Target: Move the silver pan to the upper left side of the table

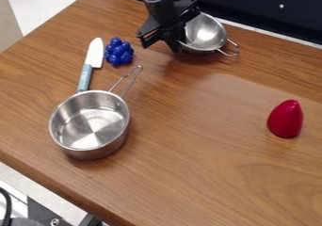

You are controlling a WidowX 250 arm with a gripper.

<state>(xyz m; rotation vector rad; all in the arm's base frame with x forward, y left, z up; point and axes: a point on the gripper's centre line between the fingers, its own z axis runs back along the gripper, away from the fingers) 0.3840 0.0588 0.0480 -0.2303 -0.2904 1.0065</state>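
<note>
At the top of the table, left of centre, the black gripper (165, 42) hangs low over the wood. Directly right of it, against its side, is a small round silver pan (207, 31) with a wire loop handle pointing to the lower right. The gripper covers part of this pan's left rim, and I cannot tell whether it holds the rim. A larger silver saucepan (91, 124) rests upright at the left of the table, apart from the gripper, with its long handle pointing up and right.
A knife (93, 54) with a light blue handle lies above the saucepan, its handle end close to the saucepan's rim. Beside its blade are blue grapes (118, 52). A red cone-shaped object (286, 119) stands at the right. The wooden table (189, 173) has its front edge at lower left.
</note>
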